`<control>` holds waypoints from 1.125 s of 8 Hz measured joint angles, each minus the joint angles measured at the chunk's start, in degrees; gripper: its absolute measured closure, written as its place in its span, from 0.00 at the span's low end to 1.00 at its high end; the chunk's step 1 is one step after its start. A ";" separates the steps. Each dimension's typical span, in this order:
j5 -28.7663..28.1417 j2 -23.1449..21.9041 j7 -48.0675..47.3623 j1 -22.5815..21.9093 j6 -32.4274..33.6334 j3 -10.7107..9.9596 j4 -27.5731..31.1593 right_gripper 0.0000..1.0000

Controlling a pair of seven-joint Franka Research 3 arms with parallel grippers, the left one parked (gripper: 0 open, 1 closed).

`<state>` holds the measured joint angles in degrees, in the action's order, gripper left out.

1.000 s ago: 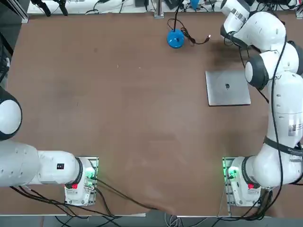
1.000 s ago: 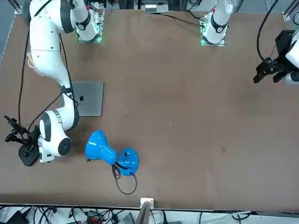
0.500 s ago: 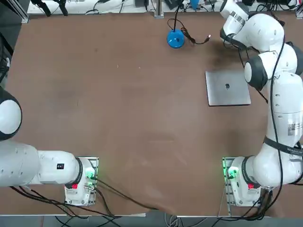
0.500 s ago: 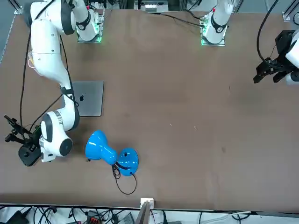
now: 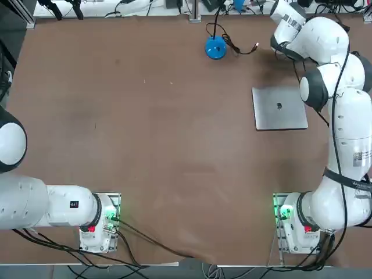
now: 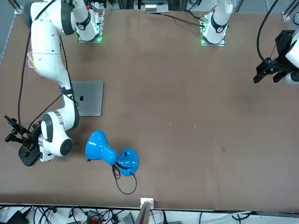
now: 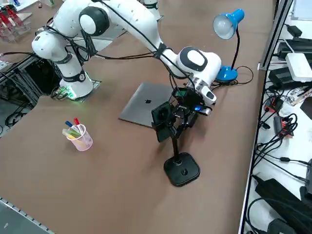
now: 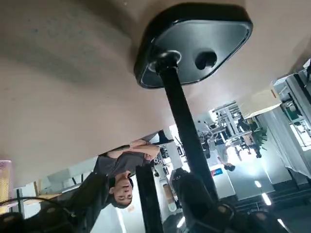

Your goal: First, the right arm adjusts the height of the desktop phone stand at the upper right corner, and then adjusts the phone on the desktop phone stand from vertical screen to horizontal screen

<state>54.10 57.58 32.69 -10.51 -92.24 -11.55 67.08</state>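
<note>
We find the desktop phone stand [image 7: 181, 168] at the table's far right corner from the robot's side, its one rounded black base flat on the brown table [image 7: 97, 195] and one slim pole rising straight up from it. At the top of the pole sits the phone [image 7: 161, 117], a single small dark slab with its long axis upright, so it stands in portrait, its face turned away from the robot toward the table's near edge in the right side view.

The right gripper [image 7: 187, 114] is just behind the phone at the head of the stand. In the wrist view its two dark fingers [image 8: 146, 194] stand wide apart with a dark slab edge-on between them; we see no clamp on anything.

We count one silver laptop [image 5: 279, 108] lying closed beside the stand, one blue desk lamp [image 7: 226, 29] farther along the edge, and one clear cup [image 7: 80, 137] of pens.

From overhead the right arm [image 5: 343, 116] hides stand and phone entirely. In the front view only the stand's base [image 6: 27, 155] and clamp show at the left edge. A person [image 8: 114, 177] shows beyond the table in the wrist view.
</note>
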 joint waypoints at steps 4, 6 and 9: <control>0.09 0.60 0.00 0.05 0.06 -0.55 0.00 0.20; 0.12 0.60 0.01 0.05 0.06 -0.58 0.00 0.33; 0.13 0.60 0.03 0.05 0.06 -0.62 0.00 0.45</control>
<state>54.24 58.18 32.72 -10.46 -92.17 -12.17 67.07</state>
